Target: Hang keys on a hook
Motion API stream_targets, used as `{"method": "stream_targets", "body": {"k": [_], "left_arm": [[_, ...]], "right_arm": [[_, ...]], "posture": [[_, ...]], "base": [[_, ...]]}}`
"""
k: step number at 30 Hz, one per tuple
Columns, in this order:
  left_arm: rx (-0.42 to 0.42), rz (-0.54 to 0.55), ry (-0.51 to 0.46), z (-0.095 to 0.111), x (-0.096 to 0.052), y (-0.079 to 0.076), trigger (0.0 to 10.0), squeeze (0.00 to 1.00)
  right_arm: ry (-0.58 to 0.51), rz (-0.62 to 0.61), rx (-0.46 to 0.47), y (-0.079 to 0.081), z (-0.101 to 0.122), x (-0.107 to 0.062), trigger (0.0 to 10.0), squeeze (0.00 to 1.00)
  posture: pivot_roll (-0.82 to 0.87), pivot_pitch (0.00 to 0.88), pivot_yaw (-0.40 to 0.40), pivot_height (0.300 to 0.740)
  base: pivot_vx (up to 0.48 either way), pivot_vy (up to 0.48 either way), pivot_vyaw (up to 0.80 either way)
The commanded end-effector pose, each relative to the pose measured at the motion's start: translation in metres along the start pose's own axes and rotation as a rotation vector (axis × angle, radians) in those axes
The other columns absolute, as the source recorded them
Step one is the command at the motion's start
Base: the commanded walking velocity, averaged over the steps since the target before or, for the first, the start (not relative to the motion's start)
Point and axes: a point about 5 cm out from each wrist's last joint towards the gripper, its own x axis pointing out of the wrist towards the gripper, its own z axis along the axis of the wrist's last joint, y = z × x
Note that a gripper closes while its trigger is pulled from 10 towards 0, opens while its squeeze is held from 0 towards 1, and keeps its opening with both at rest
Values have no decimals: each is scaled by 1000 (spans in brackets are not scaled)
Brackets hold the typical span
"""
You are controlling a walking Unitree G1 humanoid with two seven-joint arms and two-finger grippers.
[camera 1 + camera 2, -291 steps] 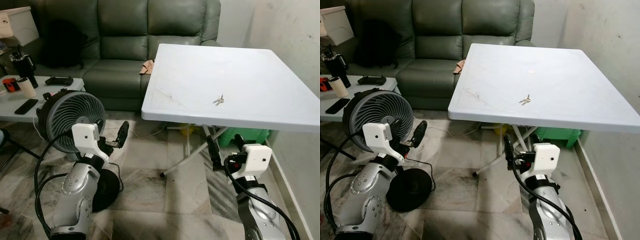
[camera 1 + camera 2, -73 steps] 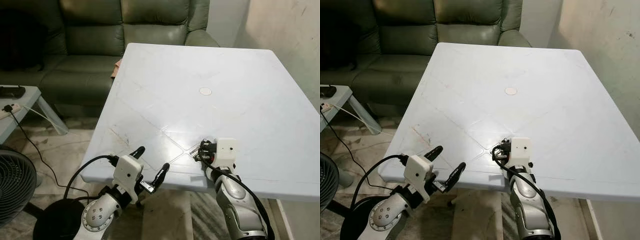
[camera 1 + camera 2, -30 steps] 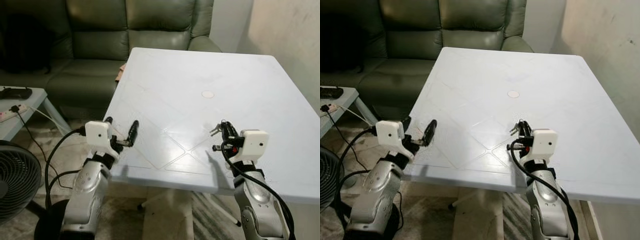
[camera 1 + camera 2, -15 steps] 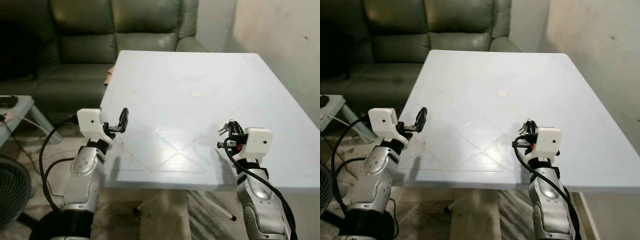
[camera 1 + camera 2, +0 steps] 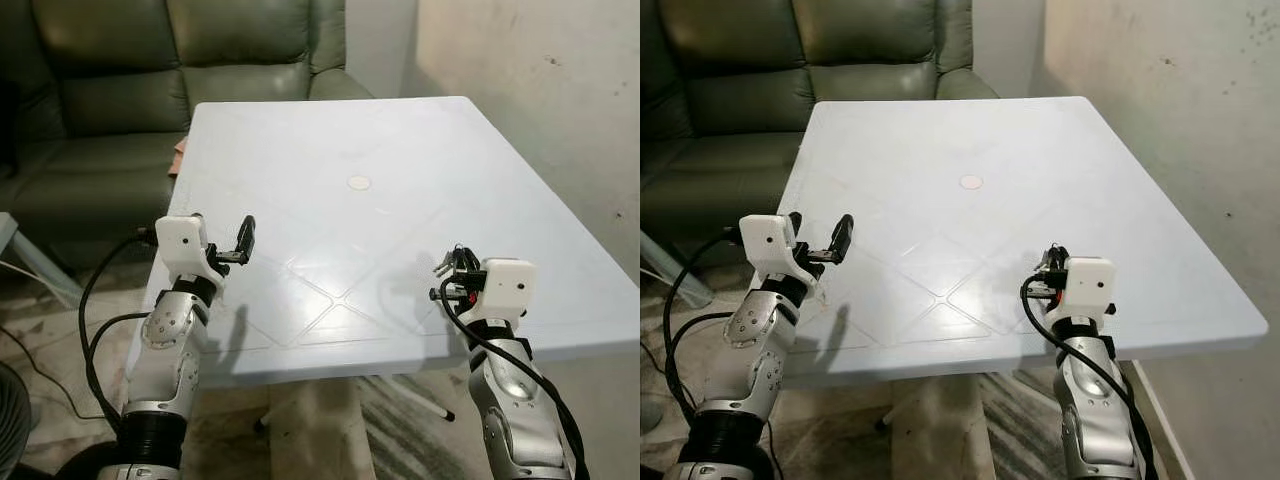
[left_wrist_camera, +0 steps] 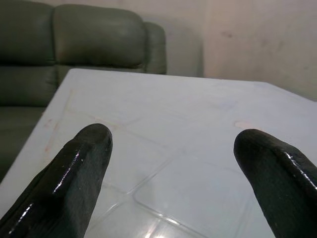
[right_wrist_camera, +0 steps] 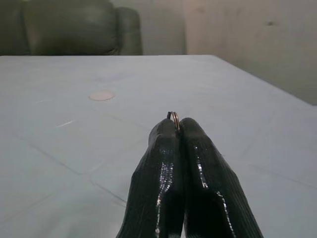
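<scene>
My right gripper [image 5: 452, 272] is shut on a small bunch of metal keys [image 5: 447, 262] and holds it a little above the near right part of the white table [image 5: 330, 140]. In the right wrist view the two black fingers [image 7: 163, 163] are pressed together, and the key ring [image 7: 173, 117] pokes out at their tips. My left gripper [image 5: 228, 234] hovers open over the table's near left edge, nothing between its fingers [image 6: 74, 183].
A small round mark [image 5: 358, 183] lies at the table's centre. A dark green sofa [image 5: 150, 60] stands behind the table. A stained plaster wall [image 5: 560, 90] runs close along the table's right side. Cables [image 5: 40, 290] trail on the floor at the left.
The camera has swung to the right, so the table and sofa sit further left in view. Both arms have moved with it, and the right gripper still holds the keys.
</scene>
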Motion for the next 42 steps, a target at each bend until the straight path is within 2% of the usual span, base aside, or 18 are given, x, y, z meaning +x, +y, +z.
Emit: {"method": "stream_targets", "body": {"k": [1, 11, 18, 42], "left_arm": [[14, 19, -5, 1, 0, 6, 10000, 0], [27, 11, -12, 3, -3, 8, 10000, 0], [45, 31, -33, 7, -4, 20, 10000, 0], [63, 36, -43, 11, -4, 27, 10000, 0]], "right_arm": [[-6, 10, 1, 5, 2, 2, 10000, 0], [-26, 38, -24, 7, 4, 0, 10000, 0], [-21, 45, -55, 1, 4, -3, 10000, 0], [-21, 37, -76, -5, 6, -2, 10000, 0]], "posture": [[-42, 0, 40, 740], [-39, 0, 33, 740], [-38, 0, 26, 740], [-34, 0, 23, 740]], "base": [[0, 0, -744], [0, 0, -746], [0, 0, -745], [0, 0, -746]]}}
